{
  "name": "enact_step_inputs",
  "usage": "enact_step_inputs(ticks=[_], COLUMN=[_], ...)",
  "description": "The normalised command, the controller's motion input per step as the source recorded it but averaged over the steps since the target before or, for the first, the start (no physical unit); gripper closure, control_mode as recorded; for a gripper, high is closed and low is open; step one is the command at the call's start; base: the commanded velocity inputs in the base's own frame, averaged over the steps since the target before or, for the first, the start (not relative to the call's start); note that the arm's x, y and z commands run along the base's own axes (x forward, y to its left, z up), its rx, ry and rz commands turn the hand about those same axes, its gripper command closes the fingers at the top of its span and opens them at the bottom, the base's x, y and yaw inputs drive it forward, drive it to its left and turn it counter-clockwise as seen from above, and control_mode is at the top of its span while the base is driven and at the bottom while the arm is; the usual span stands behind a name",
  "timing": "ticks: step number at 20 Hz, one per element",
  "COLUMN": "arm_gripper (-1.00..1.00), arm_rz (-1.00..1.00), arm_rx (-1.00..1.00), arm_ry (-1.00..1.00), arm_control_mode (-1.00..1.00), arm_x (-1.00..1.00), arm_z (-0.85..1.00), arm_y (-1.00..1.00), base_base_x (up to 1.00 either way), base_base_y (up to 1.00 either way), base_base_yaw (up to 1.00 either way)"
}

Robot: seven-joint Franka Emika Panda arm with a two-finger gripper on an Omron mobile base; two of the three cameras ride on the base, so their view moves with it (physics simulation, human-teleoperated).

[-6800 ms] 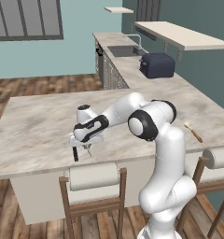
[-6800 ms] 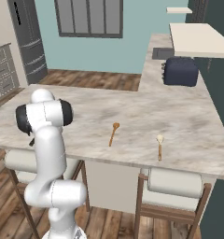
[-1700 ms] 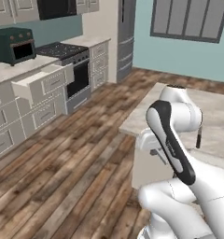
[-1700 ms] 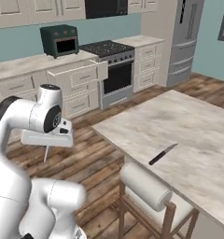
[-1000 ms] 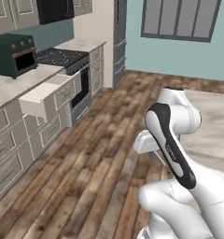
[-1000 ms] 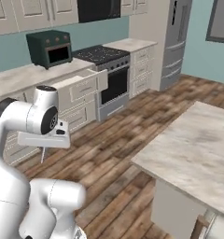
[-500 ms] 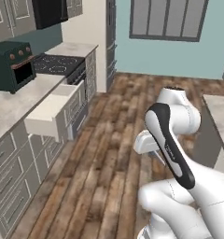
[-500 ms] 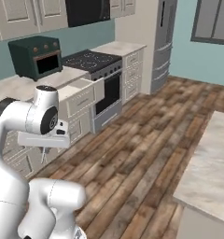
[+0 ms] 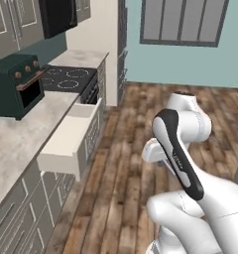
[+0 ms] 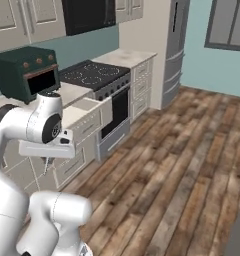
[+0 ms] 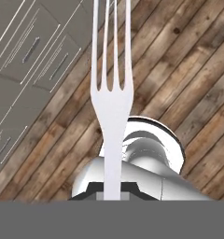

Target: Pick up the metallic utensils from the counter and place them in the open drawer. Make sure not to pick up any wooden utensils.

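One silvery fork [image 11: 111,88] stands gripped in the robot's closed gripper [image 11: 112,195], tines pointing away over wood-plank flooring [image 11: 188,70]. One open drawer [image 9: 74,134] juts from the wall cabinets beside one stove [image 9: 69,79] and one green toaster oven [image 9: 16,84].

Your left base view has the open drawer [image 9: 74,135] jutting from the cabinet run at left, over the floor [image 9: 126,163]. The toaster oven [image 9: 16,89] sits on the tabletop [image 9: 14,144] behind the drawer; the stove [image 9: 71,79] lies beyond it. The fork [image 11: 111,93] hangs above the floor, before the cabinet fronts [image 11: 25,70].
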Motion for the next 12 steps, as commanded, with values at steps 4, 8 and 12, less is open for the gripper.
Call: enact_step_inputs(ticks=[4, 8, 12], arm_gripper=[1.00, 1.00, 1.00], arm_rz=[0.00, 0.00, 0.00], arm_rx=[0.00, 0.00, 0.00], arm_ry=[0.00, 0.00, 0.00], arm_control_mode=[1.00, 1.00, 1.00], arm_x=[0.00, 0.00, 0.00], arm_z=[0.00, 0.00, 0.00], arm_y=[0.00, 0.00, 0.00], base_base_x=[0.74, 0.53, 0.66], base_base_y=[0.00, 0.18, 0.55], base_base_yaw=[0.03, 0.00, 0.00])
